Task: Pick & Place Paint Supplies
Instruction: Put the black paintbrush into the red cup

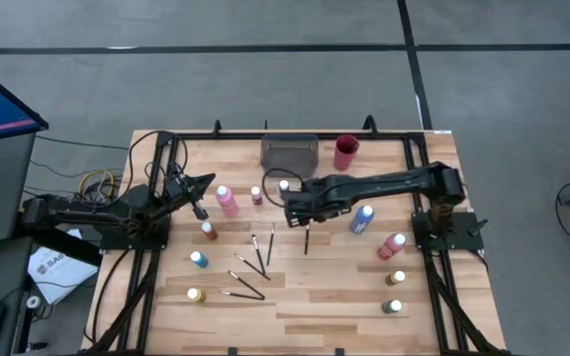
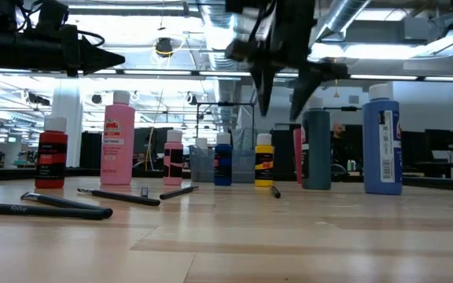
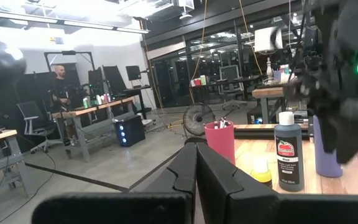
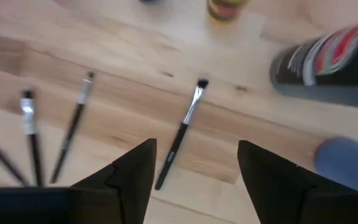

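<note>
The right claw (image 1: pixel 298 211) hangs above the middle of the pale wooden table (image 1: pixel 315 297) with its fingers (image 4: pixel 135 171) spread wide and nothing between them; directly below the gap lies a thin dark-handled brush (image 4: pixel 180 133), flat on the wood, apart from both fingers; in the high view this same brush (image 1: pixel 307 238) lies just in front of the claw. More thin dark brushes (image 1: pixel 255 259) lie scattered in a loose fan nearer the table's left front; three of them show beside the single one in the right wrist view. Small pale-capped paint bottles stand around the table: a pink bottle (image 1: pixel 226 200) and a small dark red one (image 1: pixel 256 195) left of centre, a blue bottle (image 1: pixel 362 219) and a red one (image 1: pixel 393 244) to the right, a yellow bottle (image 1: pixel 197 295) at the left front. A red cylindrical cup (image 1: pixel 345 151) and a grey rectangular tray (image 1: pixel 289 152) sit at the far edge. The left claw (image 1: pixel 199 204) waits over the table's left side, its fingers (image 3: pixel 197 171) pressed together and holding nothing.
</note>
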Controlling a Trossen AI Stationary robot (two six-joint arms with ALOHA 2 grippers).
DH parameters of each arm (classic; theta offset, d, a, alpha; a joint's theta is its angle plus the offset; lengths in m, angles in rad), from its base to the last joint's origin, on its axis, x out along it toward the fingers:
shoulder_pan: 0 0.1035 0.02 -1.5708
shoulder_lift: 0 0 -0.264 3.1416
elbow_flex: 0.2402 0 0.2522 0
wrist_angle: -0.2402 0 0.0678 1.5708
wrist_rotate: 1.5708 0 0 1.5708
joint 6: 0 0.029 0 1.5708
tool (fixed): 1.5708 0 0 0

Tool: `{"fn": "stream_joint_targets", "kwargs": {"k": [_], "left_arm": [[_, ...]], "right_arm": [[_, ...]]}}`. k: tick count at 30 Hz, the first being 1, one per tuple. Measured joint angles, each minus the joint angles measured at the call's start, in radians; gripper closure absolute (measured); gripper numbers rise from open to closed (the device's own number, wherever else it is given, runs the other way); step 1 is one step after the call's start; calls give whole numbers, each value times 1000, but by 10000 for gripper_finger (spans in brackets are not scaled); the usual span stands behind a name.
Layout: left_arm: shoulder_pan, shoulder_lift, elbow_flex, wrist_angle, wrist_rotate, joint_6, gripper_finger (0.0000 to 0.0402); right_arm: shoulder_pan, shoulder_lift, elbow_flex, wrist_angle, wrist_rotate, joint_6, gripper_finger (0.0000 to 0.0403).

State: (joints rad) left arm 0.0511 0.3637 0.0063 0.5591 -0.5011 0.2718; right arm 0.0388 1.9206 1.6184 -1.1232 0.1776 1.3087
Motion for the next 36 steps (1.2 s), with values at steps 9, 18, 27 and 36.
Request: {"fn": "stream_joint_targets", "kwargs": {"k": [9, 18, 27, 36], "left_arm": [[0, 0, 0, 0, 0, 0, 399], [0, 0, 0, 0, 0, 0, 399], [0, 0, 0, 0, 0, 0, 399], [0, 0, 0, 0, 0, 0, 399]], "right_arm": [[-60, 110, 0, 50, -71, -69, 183], [-95, 150, 5, 53, -63, -114, 186], [-85, 165, -3, 72, -87, -102, 196], [-43, 163, -16, 100, -11, -34, 203]]}}
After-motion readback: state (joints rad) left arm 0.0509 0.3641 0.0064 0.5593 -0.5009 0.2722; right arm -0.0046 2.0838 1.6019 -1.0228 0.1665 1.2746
